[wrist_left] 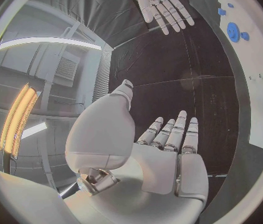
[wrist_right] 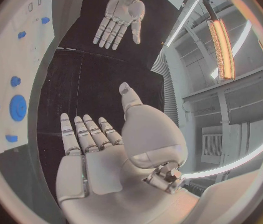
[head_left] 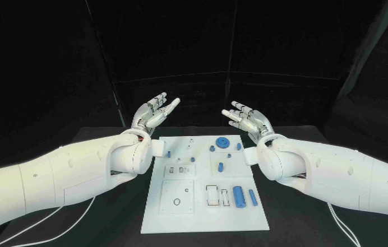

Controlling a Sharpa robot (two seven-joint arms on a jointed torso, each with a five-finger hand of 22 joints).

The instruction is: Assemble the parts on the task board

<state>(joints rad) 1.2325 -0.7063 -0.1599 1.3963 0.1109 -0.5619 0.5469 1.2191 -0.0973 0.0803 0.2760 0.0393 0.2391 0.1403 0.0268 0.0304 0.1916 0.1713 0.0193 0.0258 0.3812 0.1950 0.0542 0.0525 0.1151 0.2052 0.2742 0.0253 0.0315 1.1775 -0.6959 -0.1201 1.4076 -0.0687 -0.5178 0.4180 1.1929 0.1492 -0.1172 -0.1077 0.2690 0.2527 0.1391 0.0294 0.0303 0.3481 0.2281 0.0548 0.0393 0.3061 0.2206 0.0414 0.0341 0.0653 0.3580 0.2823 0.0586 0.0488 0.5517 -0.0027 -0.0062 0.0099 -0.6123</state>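
Both hands are up off the surface [head_left: 291,132], holding nothing: left hand [head_left: 155,111] with fingers spread, palm facing inward, right hand [head_left: 248,118] the same, mirrored, both hovering near the far corners of the task board [head_left: 157,213]. The board lies flat in the middle of the surface between the two forearms. Parts sit on it untouched: a round blue gear-like part [head_left: 221,142] near the far edge, small blue pegs around it, and two blue cylinders [head_left: 239,195] lying side by side near the right edge by some rectangular slots (exact shapes too small to tell). Judgement: nothing started yet, first step is a reach and pick. To do it well, bring one hand down over a single part, approach from above, close fingers only once centred, and keep the other hand clear so it doesn't knock the pegs.
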